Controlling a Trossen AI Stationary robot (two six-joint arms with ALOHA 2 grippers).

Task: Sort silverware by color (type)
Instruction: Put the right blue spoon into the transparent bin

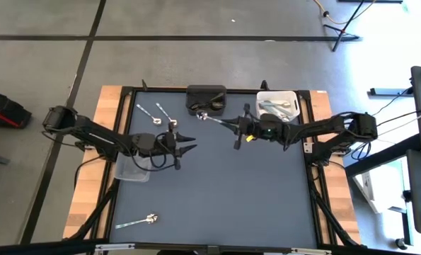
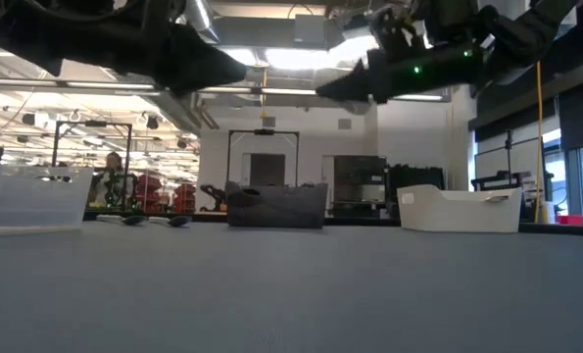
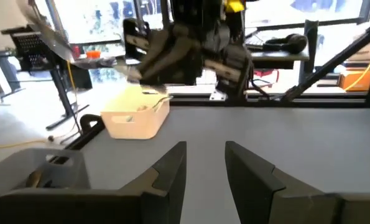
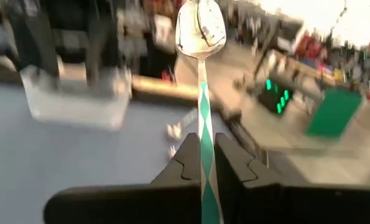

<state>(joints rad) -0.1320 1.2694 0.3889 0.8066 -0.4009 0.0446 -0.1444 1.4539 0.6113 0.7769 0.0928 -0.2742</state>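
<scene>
My right gripper [image 1: 228, 125] hovers just in front of the black bin [image 1: 206, 99], shut on a shiny spoon [image 1: 211, 119] whose handle is patterned green and white [image 4: 203, 106]. My left gripper [image 1: 193, 142] is open and empty above the table's middle left, beside the clear bin [image 1: 134, 168]. Two silver spoons [image 1: 156, 113] lie flat near the far left of the mat. Another spoon [image 1: 139, 222] lies near the near edge. The white bin [image 1: 277, 105] holds several silver pieces. In the low view both grippers [image 2: 237, 71] [image 2: 330, 90] hang well above the table. My right gripper pinches the spoon by its handle [image 4: 203, 146], between the two fingers [image 4: 186, 158]. The fingers run along the handle, reaching level from the table's right. The bowl [image 4: 200, 28] sticks out ahead of the fingertips toward the black bin, and the spoon is lifted clear of the table.
The black bin [image 2: 274, 206], white bin [image 2: 458, 209] and clear bin [image 2: 31, 199] stand along the far and left sides. Open grey mat [image 1: 252, 191] lies in the middle and near right. Wooden strips edge the table left and right.
</scene>
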